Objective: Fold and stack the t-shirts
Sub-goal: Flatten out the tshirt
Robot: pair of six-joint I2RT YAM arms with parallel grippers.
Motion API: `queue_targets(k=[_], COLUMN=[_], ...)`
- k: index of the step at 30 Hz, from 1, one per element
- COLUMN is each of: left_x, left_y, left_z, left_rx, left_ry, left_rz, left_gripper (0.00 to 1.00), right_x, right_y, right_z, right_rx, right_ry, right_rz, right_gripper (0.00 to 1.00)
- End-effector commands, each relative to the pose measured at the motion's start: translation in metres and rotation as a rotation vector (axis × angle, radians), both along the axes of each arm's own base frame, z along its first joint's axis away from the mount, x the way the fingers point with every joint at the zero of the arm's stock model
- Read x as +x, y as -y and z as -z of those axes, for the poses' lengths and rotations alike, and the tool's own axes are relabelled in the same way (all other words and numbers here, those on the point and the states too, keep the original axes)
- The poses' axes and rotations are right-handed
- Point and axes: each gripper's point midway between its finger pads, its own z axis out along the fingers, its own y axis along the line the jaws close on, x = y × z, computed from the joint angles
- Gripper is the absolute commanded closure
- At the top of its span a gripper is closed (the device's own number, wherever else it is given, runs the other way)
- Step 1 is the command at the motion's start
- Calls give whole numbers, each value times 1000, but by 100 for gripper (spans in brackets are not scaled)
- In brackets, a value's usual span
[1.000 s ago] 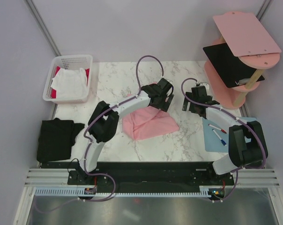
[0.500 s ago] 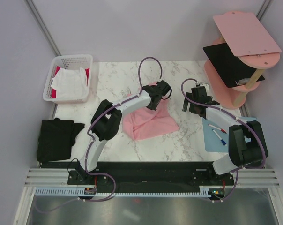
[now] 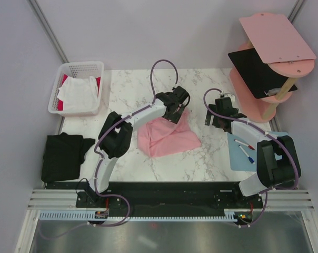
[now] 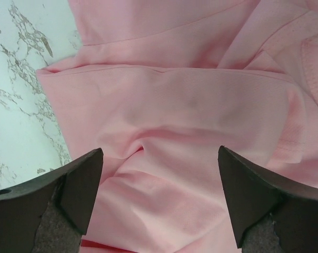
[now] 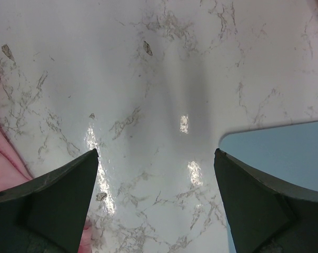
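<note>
Left jaws stand spread wide and pinch nothing. Their dark fingers (image 4: 77,184) frame wrinkled cloth of the light pink t-shirt (image 3: 167,138), and whether they touch it cannot be told. In the top view they hang over the shirt's 12 o'clock edge. The shirt lies loosely folded near the middle of the marble bench (image 3: 127,89), with its ribbed collar showing at 2 o'clock in the left wrist view.

Right jaws are spread too and hold nothing. Their fingers (image 5: 48,200) hover over bare marble, at 3 o'clock from the pink shirt and apart from it. The light blue mat (image 3: 243,158) lies just beyond them at 4 o'clock.

A black t-shirt (image 3: 61,157) lies at the bench's 9 o'clock edge. At 10 o'clock a white basket (image 3: 84,66) holds a white t-shirt (image 3: 77,94) over a red t-shirt (image 3: 57,106). The pink shelf (image 3: 275,34) stands at 2 o'clock.
</note>
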Motion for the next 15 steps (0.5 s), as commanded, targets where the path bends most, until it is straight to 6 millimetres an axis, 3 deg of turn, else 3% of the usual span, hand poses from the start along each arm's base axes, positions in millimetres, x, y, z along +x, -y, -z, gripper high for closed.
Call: queue_targets(k=[1,6,12,15], left_x=[4,-3,-7,-8], left_y=[17,32,40,40], left_z=[-20,8,24,30], left_rx=[-85,-120,-137,-133], left_ry=[18,-61,-109,-122], left_rz=[21,50,72,79], left_gripper=[6,8,14,26], right_x=[1,1,1,0], right_y=[-3,-2,-2,-2], right_z=[-1,-1,1,1], right_rx=[8,3,0,1], right_ry=[18,20,15,13], right_rz=[-8,-8,-8,-9], right_gripper=[2,2,2,2])
